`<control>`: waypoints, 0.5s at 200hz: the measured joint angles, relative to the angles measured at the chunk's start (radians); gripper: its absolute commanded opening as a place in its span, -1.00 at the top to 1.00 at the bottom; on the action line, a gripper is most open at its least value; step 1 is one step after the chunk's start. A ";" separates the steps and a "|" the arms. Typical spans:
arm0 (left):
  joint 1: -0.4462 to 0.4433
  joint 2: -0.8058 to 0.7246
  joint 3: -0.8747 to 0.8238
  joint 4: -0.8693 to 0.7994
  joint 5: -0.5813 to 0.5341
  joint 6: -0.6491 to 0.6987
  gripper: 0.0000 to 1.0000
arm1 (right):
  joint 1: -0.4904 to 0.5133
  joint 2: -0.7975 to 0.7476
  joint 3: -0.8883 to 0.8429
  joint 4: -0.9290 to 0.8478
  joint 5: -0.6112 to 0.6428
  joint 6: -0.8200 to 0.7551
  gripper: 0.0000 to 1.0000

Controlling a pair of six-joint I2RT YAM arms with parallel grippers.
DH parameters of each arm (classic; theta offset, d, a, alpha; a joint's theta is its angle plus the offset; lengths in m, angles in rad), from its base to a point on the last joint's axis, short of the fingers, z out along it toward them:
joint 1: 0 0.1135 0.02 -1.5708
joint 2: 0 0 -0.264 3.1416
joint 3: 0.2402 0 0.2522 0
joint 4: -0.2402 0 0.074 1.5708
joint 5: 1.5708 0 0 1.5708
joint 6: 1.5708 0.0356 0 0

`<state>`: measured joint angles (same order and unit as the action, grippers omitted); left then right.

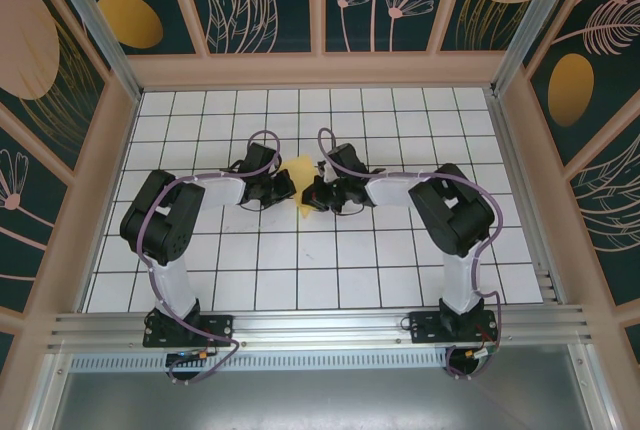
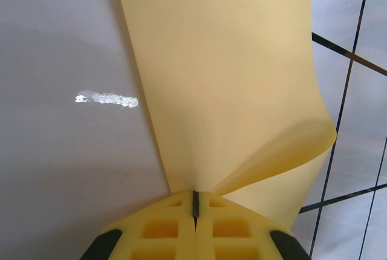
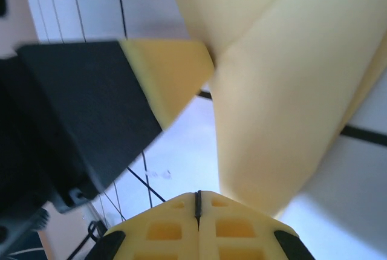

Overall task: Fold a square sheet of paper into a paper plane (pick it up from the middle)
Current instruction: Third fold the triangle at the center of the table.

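The left end effector point(image 2: 195, 195) is closed, pinching the curled square sheet of paper point(image 2: 230, 78), which stretches lengthwise straight ahead of it. The right end effector point(image 3: 198, 195) is closed, just beside the sheet.

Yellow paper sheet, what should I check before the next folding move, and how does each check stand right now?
1. Left jaws gripping the thin yellow square sheet of paper: ok, shut with the paper pinched at their seam.
2. Right jaws gripping the sheet: cannot tell; they are shut, and the paper runs beside their tips.
3. Sheet flat enough to crease: not ok, it curls over near the left jaws.
4. Jaws clear of each other: cannot tell; they nearly meet over the sheet in the top view.
5. Sheet resting on the white gridded table: cannot tell.
6. Plane shape formed: not ok, no pointed dart yet.
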<state>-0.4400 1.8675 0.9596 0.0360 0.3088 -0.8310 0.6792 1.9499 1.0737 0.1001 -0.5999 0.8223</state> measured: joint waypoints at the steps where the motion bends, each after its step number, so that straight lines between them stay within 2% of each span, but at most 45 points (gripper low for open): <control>1: 0.000 0.000 0.000 0.000 0.000 0.000 1.00 | 0.001 0.000 -0.002 0.000 -0.001 -0.001 1.00; 100: -0.001 0.000 0.000 0.000 -0.004 0.000 1.00 | 0.008 0.010 -0.009 -0.010 -0.004 -0.018 1.00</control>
<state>-0.4408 1.8679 0.9596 0.0357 0.3050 -0.8310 0.6872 1.9598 1.0645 0.0902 -0.6037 0.8047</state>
